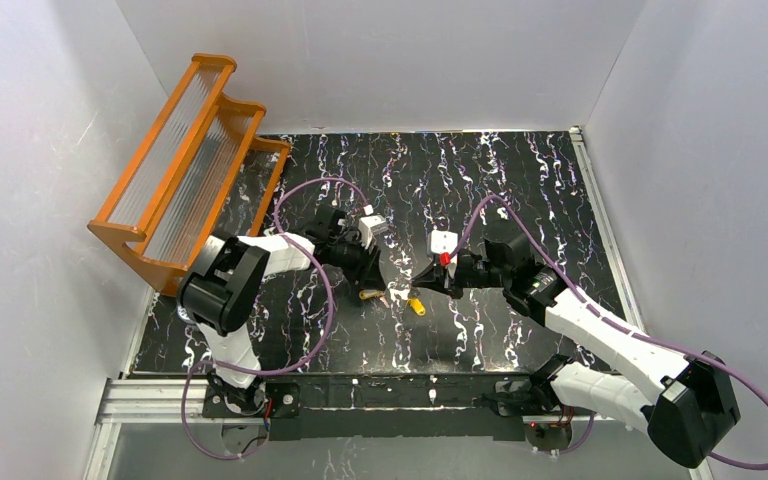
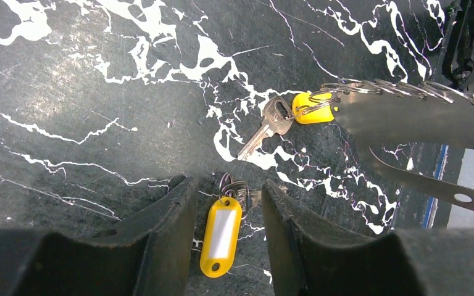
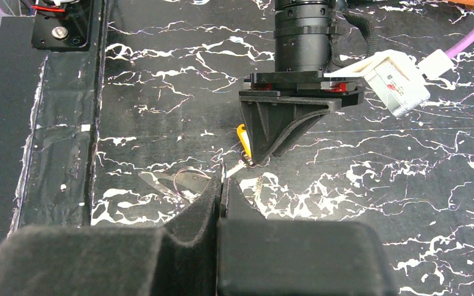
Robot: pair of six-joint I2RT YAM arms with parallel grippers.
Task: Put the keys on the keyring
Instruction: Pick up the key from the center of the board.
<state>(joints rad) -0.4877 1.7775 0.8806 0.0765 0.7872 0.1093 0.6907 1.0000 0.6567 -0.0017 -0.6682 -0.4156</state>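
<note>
Left wrist view: two keys on the black, white-veined marble-patterned table [image 2: 68,74]. First silver metal key with a yellow plastic tag bearing a white label [image 2: 222,237], flat on the surface between the two black fingers [image 2: 173,216] of the left gripper [image 2: 229,184]. Fingers parted on either side of the tag, with no squeeze on it visible. Second silver key with a yellow plastic head [image 2: 265,126] just beyond, lying at the tip of a flat grey metal piece. One thin whitish-grey wire keyring [image 2: 382,86], running along that piece and crossing the second key's yellow head; threaded through it or merely lying over it, cannot tell.

Right wrist view: right gripper clenched, its two fingers pressed together on the keyring's wire, well above the table and higher than the left gripper.

Top external view: both grippers near the table's middle, both keys beneath their tips. One orange slatted rack [image 1: 185,160] at the table's far-left corner, well apart from them.
</note>
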